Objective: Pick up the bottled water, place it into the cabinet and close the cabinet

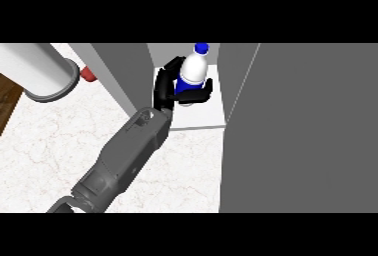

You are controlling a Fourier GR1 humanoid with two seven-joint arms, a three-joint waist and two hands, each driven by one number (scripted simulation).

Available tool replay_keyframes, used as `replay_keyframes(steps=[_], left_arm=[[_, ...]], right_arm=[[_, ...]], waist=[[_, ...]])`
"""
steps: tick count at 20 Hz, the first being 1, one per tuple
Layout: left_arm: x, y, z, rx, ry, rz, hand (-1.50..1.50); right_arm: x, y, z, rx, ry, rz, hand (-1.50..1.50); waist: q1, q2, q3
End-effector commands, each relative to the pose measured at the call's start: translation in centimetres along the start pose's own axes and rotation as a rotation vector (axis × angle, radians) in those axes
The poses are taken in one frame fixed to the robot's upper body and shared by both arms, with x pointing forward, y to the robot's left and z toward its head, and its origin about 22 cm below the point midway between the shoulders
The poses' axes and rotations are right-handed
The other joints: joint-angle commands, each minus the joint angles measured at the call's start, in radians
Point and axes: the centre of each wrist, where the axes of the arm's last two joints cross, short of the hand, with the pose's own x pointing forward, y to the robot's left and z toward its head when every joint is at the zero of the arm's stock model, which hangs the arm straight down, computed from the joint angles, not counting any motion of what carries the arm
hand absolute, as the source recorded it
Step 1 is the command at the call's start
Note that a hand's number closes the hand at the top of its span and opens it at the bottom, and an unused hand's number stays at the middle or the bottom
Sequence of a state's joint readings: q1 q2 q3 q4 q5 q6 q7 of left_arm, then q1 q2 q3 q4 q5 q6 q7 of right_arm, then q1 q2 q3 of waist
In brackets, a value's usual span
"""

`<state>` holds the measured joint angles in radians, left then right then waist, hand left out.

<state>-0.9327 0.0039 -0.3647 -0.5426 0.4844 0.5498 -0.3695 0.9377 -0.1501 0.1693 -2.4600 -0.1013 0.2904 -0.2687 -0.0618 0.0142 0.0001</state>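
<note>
A black hand curls around the bottled water, a white bottle with blue cap and label, upright inside the grey cabinet on its pale shelf, beyond the veined marble surface.

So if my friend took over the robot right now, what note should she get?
One hand is curled round the bottled water, holding it upright inside the open cabinet; which hand is unclear, probably the left. No other hand shows.
Done: bottle picked up and carried into the cabinet.
Left: set it down on the white shelf, let go, pull the arm out, shut the grey door at the right.
</note>
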Motion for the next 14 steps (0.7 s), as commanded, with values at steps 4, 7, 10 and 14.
replay_keyframes(steps=[4,7,10,14], left_arm=[[-1.5,1.4,-1.4,0.13,0.05,-0.158,1.5],[-1.5,2.2,-1.9,0.177,0.074,-0.097,1.5],[-1.5,4.6,-2.7,0.215,0.043,-0.107,1.5],[-0.9,4.4,-3.3,0.211,0.008,-0.212,-1.5]], right_arm=[[0.8,0.0,-0.3,0.012,-0.048,-0.071,-1.5],[1.3,-0.2,-0.3,0.008,-0.041,-0.057,-1.5],[1.3,0.0,0.3,0.01,-0.037,-0.058,-1.5],[1.2,-0.2,-0.4,0.029,-0.076,-0.087,-1.5]], waist=[[-0.021,0.015,-0.001],[-0.016,0.015,-0.002],[-0.035,0.016,-0.002],[-0.038,0.027,-0.002]])
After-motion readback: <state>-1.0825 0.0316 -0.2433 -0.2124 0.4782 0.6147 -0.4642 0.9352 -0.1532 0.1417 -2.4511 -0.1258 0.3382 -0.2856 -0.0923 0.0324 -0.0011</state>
